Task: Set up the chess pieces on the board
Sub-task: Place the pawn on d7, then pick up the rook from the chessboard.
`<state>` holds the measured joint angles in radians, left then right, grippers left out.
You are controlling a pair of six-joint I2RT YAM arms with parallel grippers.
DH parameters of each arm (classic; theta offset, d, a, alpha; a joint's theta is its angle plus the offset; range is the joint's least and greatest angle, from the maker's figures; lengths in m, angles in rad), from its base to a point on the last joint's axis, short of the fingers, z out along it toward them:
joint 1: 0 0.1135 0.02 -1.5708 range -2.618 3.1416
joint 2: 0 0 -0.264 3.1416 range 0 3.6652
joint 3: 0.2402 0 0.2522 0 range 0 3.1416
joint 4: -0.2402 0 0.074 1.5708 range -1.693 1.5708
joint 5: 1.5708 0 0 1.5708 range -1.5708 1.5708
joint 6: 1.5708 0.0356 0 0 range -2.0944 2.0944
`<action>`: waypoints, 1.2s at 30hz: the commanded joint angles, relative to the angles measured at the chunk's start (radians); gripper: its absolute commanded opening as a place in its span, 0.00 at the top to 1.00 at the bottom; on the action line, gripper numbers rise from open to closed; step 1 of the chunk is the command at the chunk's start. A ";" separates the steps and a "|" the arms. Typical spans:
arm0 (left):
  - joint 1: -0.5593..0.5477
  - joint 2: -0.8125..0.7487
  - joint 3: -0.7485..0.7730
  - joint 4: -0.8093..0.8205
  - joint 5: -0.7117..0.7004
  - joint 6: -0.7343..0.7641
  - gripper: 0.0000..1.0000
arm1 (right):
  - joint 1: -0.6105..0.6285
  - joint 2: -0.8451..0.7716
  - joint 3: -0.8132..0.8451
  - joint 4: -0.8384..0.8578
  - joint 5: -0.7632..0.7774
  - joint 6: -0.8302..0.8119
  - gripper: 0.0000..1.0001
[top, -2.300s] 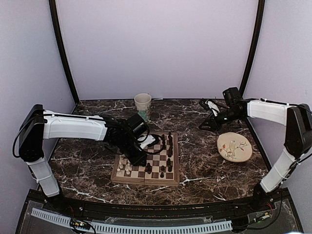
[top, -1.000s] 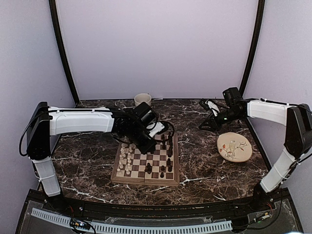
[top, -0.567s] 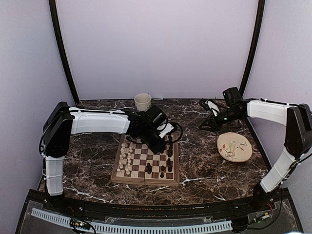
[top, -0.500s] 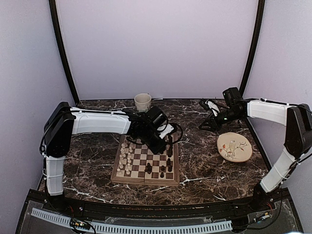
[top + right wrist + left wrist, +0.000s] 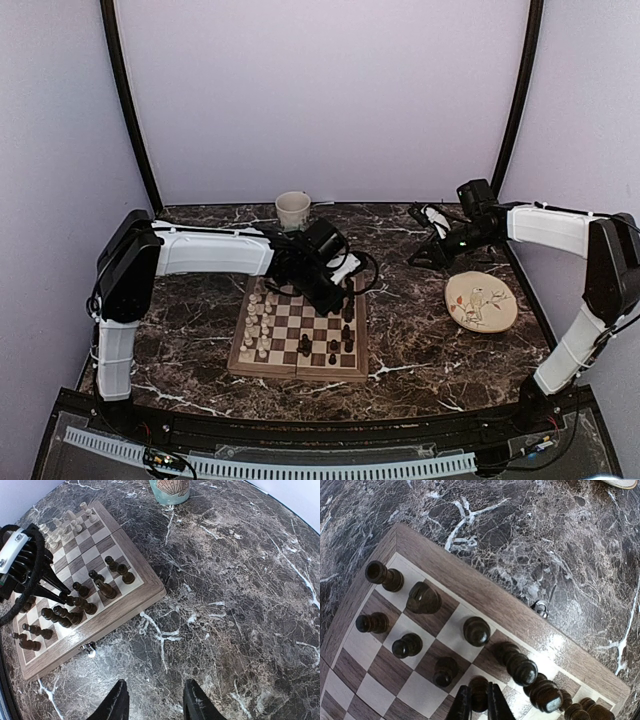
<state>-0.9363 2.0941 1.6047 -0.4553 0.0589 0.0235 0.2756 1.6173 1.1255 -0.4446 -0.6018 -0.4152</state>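
Note:
The checkered wooden board (image 5: 300,330) lies mid-table, also in the left wrist view (image 5: 485,605) and right wrist view (image 5: 130,605). Cream-white pieces (image 5: 258,325) stand along its left side, dark pieces (image 5: 346,320) along its right side. My left gripper (image 5: 337,293) is over the board's far right part, shut on a dark piece (image 5: 479,692) just above the squares. Other dark pieces (image 5: 422,599) stand around it. My right gripper (image 5: 154,702) is open and empty, above bare marble at the far right (image 5: 432,255).
A paper cup (image 5: 293,209) stands at the back behind the board, also in the right wrist view (image 5: 170,489). A round cream plate (image 5: 481,301) with a bird drawing lies at the right. The board has a small metal clasp (image 5: 540,608) on its edge.
My left arm has swung from the board's middle toward the far right corner, with its gripper now over the dark pieces. The right arm has not moved.

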 commanded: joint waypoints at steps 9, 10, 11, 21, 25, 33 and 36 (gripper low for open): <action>-0.006 0.001 0.033 -0.032 0.018 0.011 0.84 | -0.003 -0.007 0.016 0.001 -0.001 -0.018 0.63; -0.007 0.000 0.037 -0.038 0.019 0.009 0.82 | -0.003 -0.007 0.017 0.000 -0.002 -0.019 0.63; -0.007 -0.001 0.044 -0.050 0.018 0.008 0.81 | -0.003 -0.008 0.016 0.001 -0.003 -0.019 0.63; -0.010 -0.079 0.031 -0.095 -0.003 -0.016 0.76 | -0.003 -0.015 0.020 -0.012 0.000 -0.016 0.63; -0.010 -0.197 -0.069 -0.090 -0.050 -0.030 0.73 | -0.002 -0.048 0.068 -0.047 0.003 -0.034 0.63; -0.008 -0.492 -0.311 -0.070 -0.160 -0.075 0.67 | 0.155 -0.057 0.210 -0.191 0.057 -0.086 0.66; 0.001 -0.579 -0.416 -0.042 -0.187 -0.103 0.64 | 0.279 -0.035 0.257 -0.237 0.132 -0.121 0.67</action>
<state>-0.9409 1.6077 1.2999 -0.5102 -0.0658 -0.0345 0.4164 1.5829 1.3201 -0.5877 -0.5510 -0.4759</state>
